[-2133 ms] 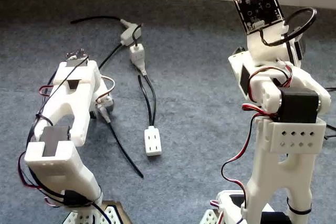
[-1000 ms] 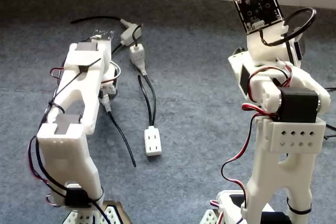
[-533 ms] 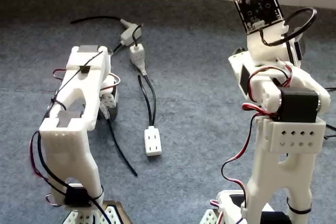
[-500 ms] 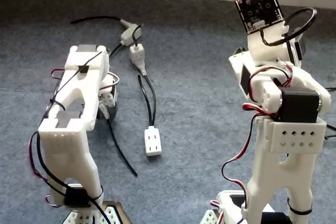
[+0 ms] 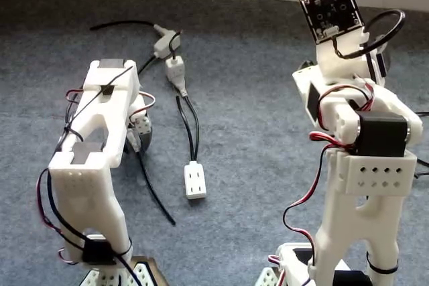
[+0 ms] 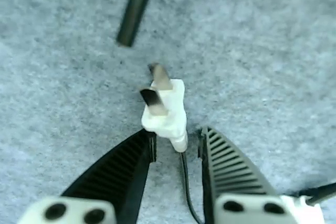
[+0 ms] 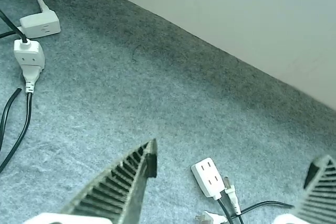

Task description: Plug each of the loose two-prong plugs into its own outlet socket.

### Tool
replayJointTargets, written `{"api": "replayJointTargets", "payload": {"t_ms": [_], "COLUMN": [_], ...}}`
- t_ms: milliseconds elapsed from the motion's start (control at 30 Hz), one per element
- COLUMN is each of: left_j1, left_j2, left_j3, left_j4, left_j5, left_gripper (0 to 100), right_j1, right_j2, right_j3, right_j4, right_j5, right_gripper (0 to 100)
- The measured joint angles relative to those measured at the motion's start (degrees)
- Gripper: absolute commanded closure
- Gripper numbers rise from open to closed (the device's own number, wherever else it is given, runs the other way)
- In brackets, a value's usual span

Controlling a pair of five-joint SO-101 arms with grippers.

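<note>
Grey carpet [image 5: 255, 85] seen from above, with two white arms side by side at the near edge. On the left, the left arm [image 5: 100, 125] stretched low over the carpet toward the far side. At its tip, the left gripper [image 6: 177, 139] close above the carpet, black fingers [image 6: 134, 163] slightly apart, one on either side of the cord end of a white plug [image 6: 165, 111]. A thin gap on each side, so straddling the plug rather than pinching it. Plug left of the table's middle, under that arm, tilted, with two metal prongs pointing away from the gripper and a thin dark cord trailing back between the fingers. Just past the prongs, the loose end of a black cable [image 6: 135, 9] on the carpet, apart from the plug. In the middle of the table, to the right of the left arm, a white middle socket [image 5: 195, 181] lying flat with its slots up and two black cords [image 5: 191, 125] running from it toward the far side. At the far end of those cords, two white far pieces [image 5: 169, 55] close together; joined or not, cannot tell. On the right, the right arm [image 5: 355, 138] standing tall, wrist raised. Right gripper [image 7: 237, 156] high above the carpet, fingers spread wide, holding nothing. Below it, a white right socket [image 7: 208, 178] flat on the carpet, with two small loose plugs [image 7: 230, 190] just beside it, on thin cords, not plugged in.
</note>
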Motion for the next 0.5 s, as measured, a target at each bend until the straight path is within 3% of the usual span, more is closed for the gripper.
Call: {"api": "replayJointTargets", "payload": {"t_ms": [267, 500], "left_j1": [-0.18, -0.18], "left_j2": [-0.35, -0.26], "left_j3": [2.29, 1.41], "left_j4": [-2.90, -2.90], "left_j5": [8.70, 9.67], "left_gripper": [84, 84], "right_j1": [-0.18, -0.18], "right_j2": [0.00, 0.00], "right_j3": [0.00, 0.00], "right_j4": [0.00, 0.00], "right_j5": [0.00, 0.00], "right_gripper": [58.0, 58.0]}}
